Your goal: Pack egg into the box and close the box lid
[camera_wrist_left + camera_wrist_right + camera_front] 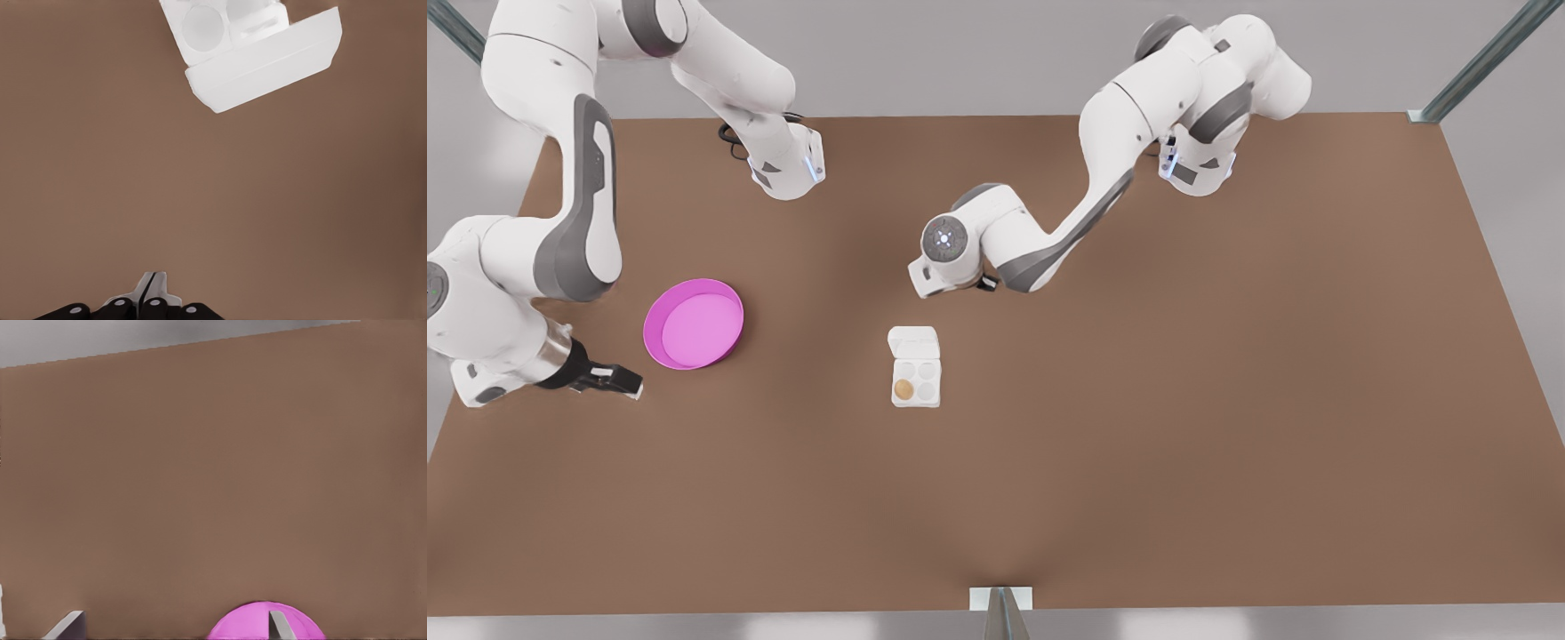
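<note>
Front view: smooth oval egg (903,388) in round-cupped box (916,380)

Left hand (152,293) pinched closed above the table; right hand (609,380) spread, held low.

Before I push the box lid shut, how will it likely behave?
The box lid lies open, hinged to the carton, so it should pivot rather than slide. The carton looks small and light and may skid. The egg sits cupped, unlikely to roll.
</note>
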Motion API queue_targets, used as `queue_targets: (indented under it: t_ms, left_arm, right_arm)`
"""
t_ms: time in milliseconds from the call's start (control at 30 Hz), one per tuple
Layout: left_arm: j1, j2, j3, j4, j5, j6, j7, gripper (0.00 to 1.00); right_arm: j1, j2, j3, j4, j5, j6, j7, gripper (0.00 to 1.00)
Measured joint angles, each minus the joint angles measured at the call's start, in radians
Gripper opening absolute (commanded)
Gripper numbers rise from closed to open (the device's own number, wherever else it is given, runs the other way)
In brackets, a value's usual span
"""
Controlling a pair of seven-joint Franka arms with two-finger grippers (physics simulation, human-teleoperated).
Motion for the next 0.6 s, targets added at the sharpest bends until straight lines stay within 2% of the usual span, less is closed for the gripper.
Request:
queue_targets:
  t_ms: [133,333,600]
  left_arm:
    - [-0.046,0.079,0.004,0.083,-0.010,0.084,-0.103,0.21]
    - [-0.088,0.158,0.071,0.149,-0.012,0.186,-0.228,0.21]
    - [-0.099,0.193,0.077,0.155,-0.015,0.279,-0.341,0.21]
  right_arm:
    - [0.007,-0.120,0.002,-0.038,0.004,-0.072,-0.059,1.00]
    - [0.003,-0.092,-0.001,-0.047,0.010,-0.117,-0.120,1.00]
    - [-0.002,-0.072,-0.005,-0.070,0.011,-0.105,-0.175,1.00]
